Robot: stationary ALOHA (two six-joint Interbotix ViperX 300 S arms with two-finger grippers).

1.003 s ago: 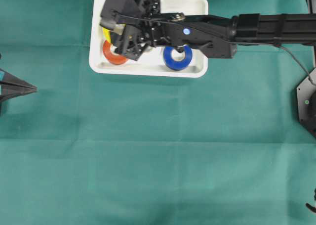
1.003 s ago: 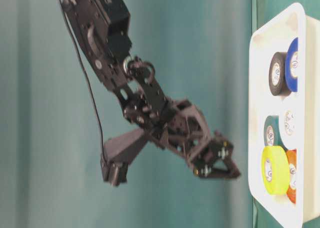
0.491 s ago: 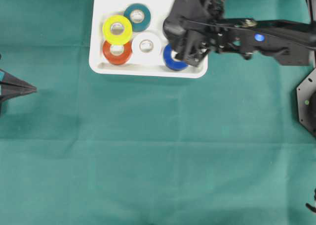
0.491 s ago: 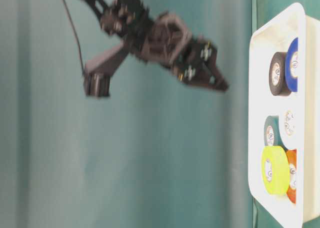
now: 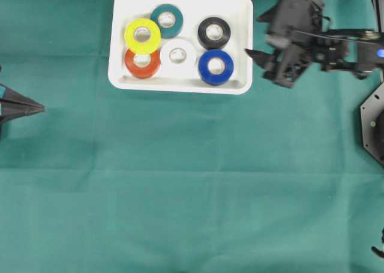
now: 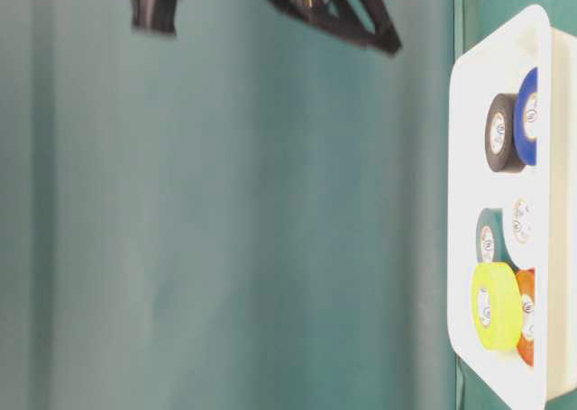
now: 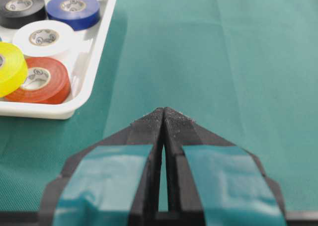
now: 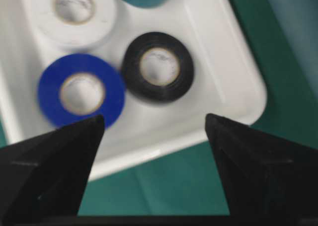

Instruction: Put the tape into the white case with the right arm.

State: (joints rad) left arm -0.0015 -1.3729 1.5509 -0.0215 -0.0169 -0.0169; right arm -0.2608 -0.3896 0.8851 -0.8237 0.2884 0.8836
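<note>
Green cloth [image 5: 192,183] covers the whole work surface, creased faintly in a grid. White case [image 5: 240,3] sits at the far edge of the overhead view, left of centre, flat on the cloth.

Six tape rolls lie inside the case, all flat, cores up:
- yellow roll [image 5: 142,35] stacked on top, overlapping the red-orange roll [image 5: 139,66] below it
- teal roll [image 5: 167,20] just beside the yellow, toward the far rim
- white roll [image 5: 177,56] in the middle, touching the red-orange
- black roll [image 5: 213,32] and blue roll [image 5: 216,66] side by side at the right end, close together or touching

Right gripper [image 5: 255,54] hangs above the cloth just off the case's right rim, raised well clear of it in the table-level view [image 6: 383,33]. Its two pointed fingers [image 8: 54,166] stand spread apart with nothing between them; the wrist view looks down through the gap at the blue and black rolls and the case corner [image 8: 251,94].

Left gripper [image 5: 37,107] rests at the left edge of the cloth, well apart from the case, tips pointing right. Its teal-marked fingers [image 7: 149,131] are pressed together at the tips, gripping nothing.
</note>
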